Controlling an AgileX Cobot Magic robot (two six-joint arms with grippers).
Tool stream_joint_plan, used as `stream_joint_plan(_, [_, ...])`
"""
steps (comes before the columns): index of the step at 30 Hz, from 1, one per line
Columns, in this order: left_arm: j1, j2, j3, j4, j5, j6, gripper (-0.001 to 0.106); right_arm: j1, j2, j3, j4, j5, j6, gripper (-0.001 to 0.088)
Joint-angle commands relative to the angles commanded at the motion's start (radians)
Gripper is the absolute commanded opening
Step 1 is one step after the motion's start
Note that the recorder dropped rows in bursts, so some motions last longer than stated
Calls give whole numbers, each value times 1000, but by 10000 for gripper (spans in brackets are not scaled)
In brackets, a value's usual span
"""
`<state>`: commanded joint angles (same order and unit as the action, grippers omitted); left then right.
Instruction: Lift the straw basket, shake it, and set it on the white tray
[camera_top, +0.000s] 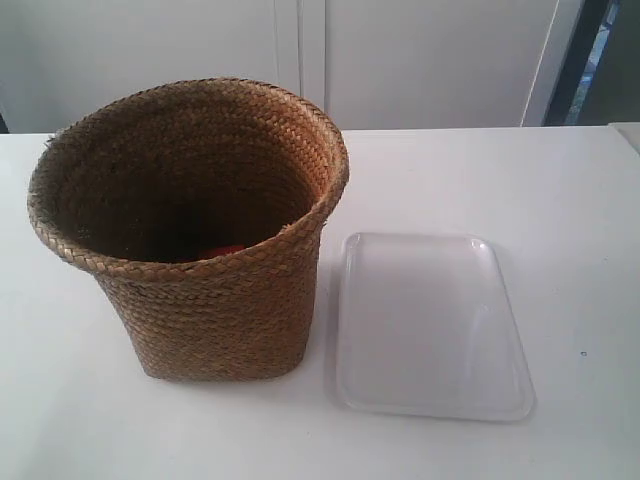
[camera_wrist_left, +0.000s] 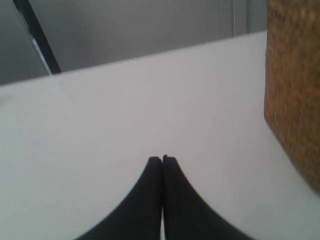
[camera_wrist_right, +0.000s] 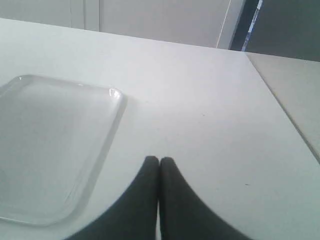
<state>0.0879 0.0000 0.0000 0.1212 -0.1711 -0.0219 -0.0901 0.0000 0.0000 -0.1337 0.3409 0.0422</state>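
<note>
The straw basket (camera_top: 215, 300) stands upright on the white table, brown and braided, with a flared rim and a dark inside where something red (camera_top: 222, 251) shows at the bottom. Right beside it lies the white tray (camera_top: 430, 325), flat and bare. No arm appears in the exterior view. In the left wrist view my left gripper (camera_wrist_left: 162, 159) is shut with nothing in it, over bare table, and the basket's wall (camera_wrist_left: 295, 90) stands off to one side. My right gripper (camera_wrist_right: 159, 160) is shut and holds nothing, close to the tray's corner (camera_wrist_right: 55, 145).
The white table (camera_top: 520, 180) runs back to a pale wall with panel seams (camera_top: 300, 50). A dark upright strip (camera_top: 575, 60) stands at the back right. In the right wrist view the table's edge (camera_wrist_right: 280, 105) borders a second, beige surface (camera_wrist_right: 300, 85).
</note>
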Motion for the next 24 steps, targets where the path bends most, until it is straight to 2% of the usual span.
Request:
stream_joint_plan(3, [0, 0, 0, 0, -66, 0, 0, 0, 0, 0, 0, 0, 0, 0])
stream_joint_plan(9, [0, 0, 0, 0, -75, -2, 0, 0, 0, 0, 0, -19, 13, 0])
stream_joint_plan(14, [0, 0, 0, 0, -77, -119, 0, 0, 0, 0, 2, -184, 105, 0])
stream_joint_plan(15, [0, 0, 0, 0, -84, -127, 0, 0, 0, 0, 4, -253, 104, 0])
stream_joint_plan(16, [0, 0, 0, 0, -85, -151, 0, 0, 0, 0, 4, -272, 104, 0])
stream_joint_plan(18, [0, 0, 0, 0, -97, -276, 0, 0, 0, 0, 4, -286, 104, 0])
stream_joint_plan(19, [0, 0, 0, 0, -99, -381, 0, 0, 0, 0, 4, -287, 95, 0])
stream_joint_plan(20, [0, 0, 0, 0, -97, -421, 0, 0, 0, 0, -4, -291, 85, 0])
stream_joint_plan(22, [0, 0, 0, 0, -97, -549, 0, 0, 0, 0, -111, -304, -60, 0])
stream_joint_plan(24, [0, 0, 0, 0, -120, -558, 0, 0, 0, 0, -185, -300, -135, 0])
